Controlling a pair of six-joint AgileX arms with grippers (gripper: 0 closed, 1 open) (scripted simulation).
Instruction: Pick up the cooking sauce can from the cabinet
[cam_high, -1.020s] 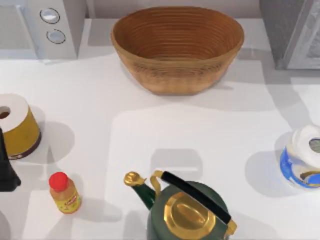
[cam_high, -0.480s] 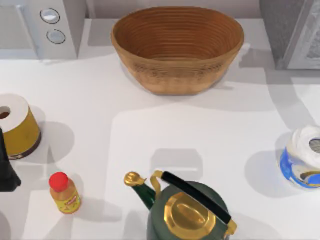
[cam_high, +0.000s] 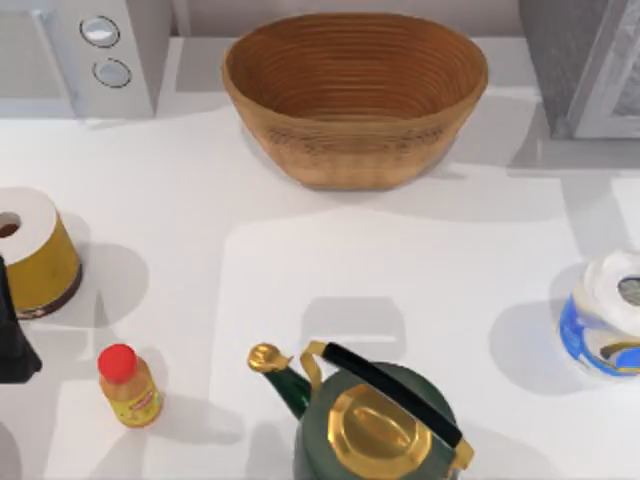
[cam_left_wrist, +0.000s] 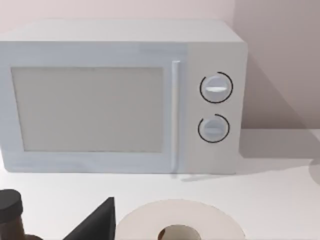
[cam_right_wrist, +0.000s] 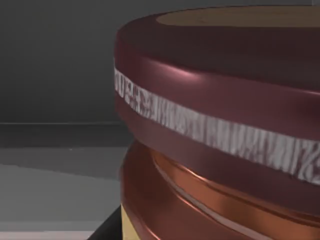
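Observation:
The cooking sauce can (cam_right_wrist: 220, 125) looms very close in the right wrist view. It has a dark maroon lid edge, a pale band, a shiny copper-red rim and a strip of tan label below. It stands in a dark grey space. A dark part of my right gripper (cam_right_wrist: 107, 227) shows right beside the can's lower edge. The grey cabinet (cam_high: 585, 60) stands at the table's back right corner. My left gripper (cam_high: 12, 335) is parked at the table's left edge, next to the yellow white-topped can (cam_high: 35, 250).
A wicker basket (cam_high: 355, 95) sits at the back middle and a microwave (cam_high: 85, 50) at the back left. A green kettle (cam_high: 375, 420) stands at the front, a small red-capped bottle (cam_high: 128, 387) front left, and a blue-and-white can (cam_high: 605, 315) at the right edge.
The shadow on the table beside the basket and in front of the cabinet has shifted and shrunk. Nothing on the table has moved, and the left arm is still.

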